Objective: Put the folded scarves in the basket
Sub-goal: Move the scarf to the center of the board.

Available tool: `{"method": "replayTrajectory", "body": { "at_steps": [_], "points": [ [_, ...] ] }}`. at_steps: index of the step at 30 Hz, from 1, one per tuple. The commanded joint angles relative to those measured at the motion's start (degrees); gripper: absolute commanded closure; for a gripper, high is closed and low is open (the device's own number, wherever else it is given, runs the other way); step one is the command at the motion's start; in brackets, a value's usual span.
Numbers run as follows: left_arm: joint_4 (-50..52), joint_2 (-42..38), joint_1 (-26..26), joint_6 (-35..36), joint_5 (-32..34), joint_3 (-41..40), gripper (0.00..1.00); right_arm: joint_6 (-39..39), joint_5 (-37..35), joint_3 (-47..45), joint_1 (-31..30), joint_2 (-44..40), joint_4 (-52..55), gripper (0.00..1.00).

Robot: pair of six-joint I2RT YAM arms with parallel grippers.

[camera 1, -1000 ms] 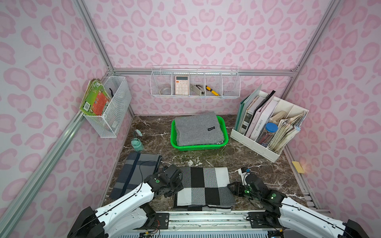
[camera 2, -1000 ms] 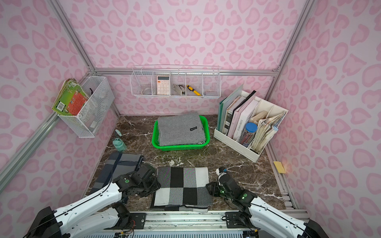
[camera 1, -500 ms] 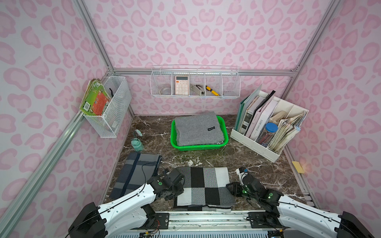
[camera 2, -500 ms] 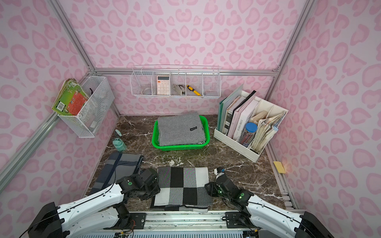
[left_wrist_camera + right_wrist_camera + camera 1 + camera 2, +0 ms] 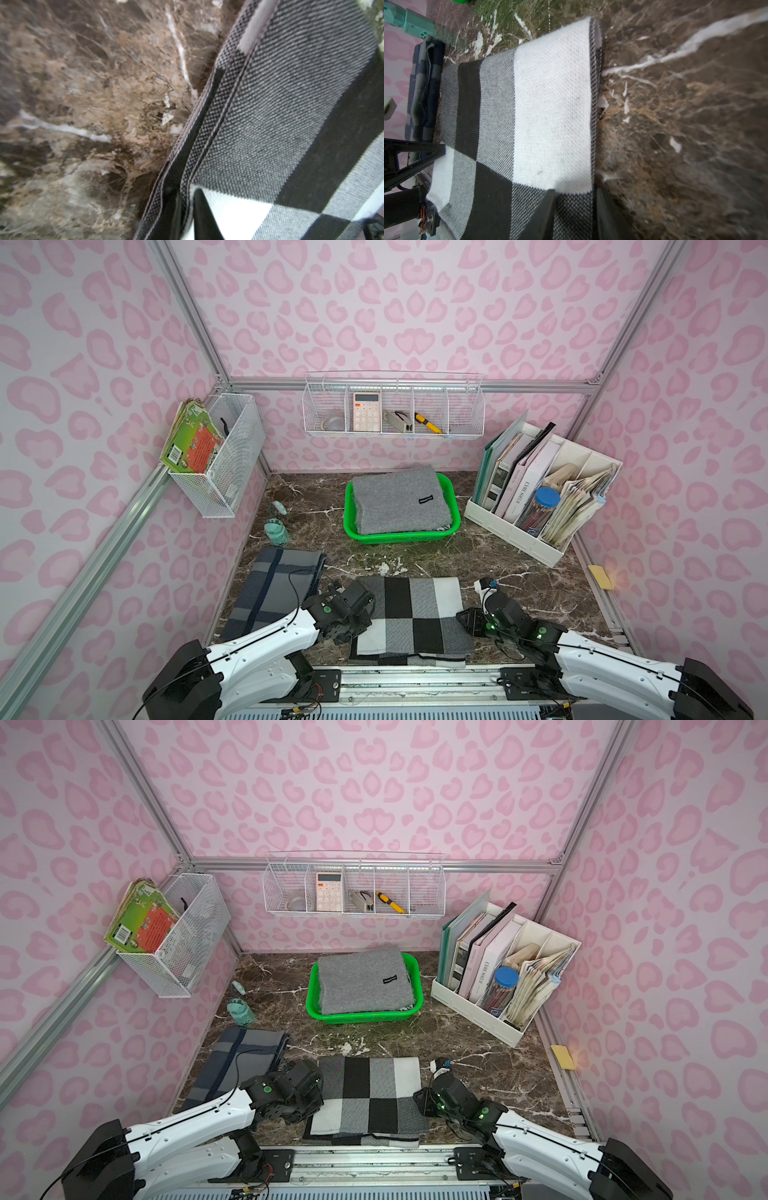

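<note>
While left gripper is clamping edge of checked scarf, right gripper is straddling opposite edge, grip unclear.

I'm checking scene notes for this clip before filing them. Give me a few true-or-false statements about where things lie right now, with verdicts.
1. A folded grey scarf lies in the green basket. True.
2. The checked scarf is in the basket too. False: it lies flat on the table, with the left hand and the right hand at its opposite edges.
3. A calculator stands in the wire wall basket. True.
4. The blue-lidded jar stands on the table. False: it sits in the white file organiser.
</note>
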State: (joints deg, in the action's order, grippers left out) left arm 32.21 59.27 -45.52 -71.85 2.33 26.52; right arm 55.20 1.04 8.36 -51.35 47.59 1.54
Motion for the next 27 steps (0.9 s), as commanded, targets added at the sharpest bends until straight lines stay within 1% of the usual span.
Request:
{"method": "replayTrajectory", "body": {
  "at_steps": [1, 3, 10, 20, 27],
  "points": [
    [-0.4, -0.9, 0.0, 0.0, 0.9, 0.2, 0.93, 0.3, -0.9, 0.5, -0.2, -0.5, 2.3, 0.71],
    [-0.8, -1.2, 0.0, -0.1, 1.2, 0.3, 1.0, 0.5, -0.9, 0.6, -0.3, -0.7, 2.1, 0.79],
    [1.4, -3.1, 0.0, 0.1, 2.3, 1.2, 1.0, 0.9, -1.4, 2.4, -1.5, -0.5, 2.8, 1.0],
    [7.2, -10.7, 0.0, 0.3, 4.5, 2.1, 1.0, 3.0, -4.5, 5.6, -5.6, -2.3, 5.7, 1.0],
    [11.6, -14.0, 0.0, 0.2, 7.6, 1.9, 1.0, 4.6, -7.8, 8.8, -9.5, -3.6, 9.1, 1.0]
  ]
}}
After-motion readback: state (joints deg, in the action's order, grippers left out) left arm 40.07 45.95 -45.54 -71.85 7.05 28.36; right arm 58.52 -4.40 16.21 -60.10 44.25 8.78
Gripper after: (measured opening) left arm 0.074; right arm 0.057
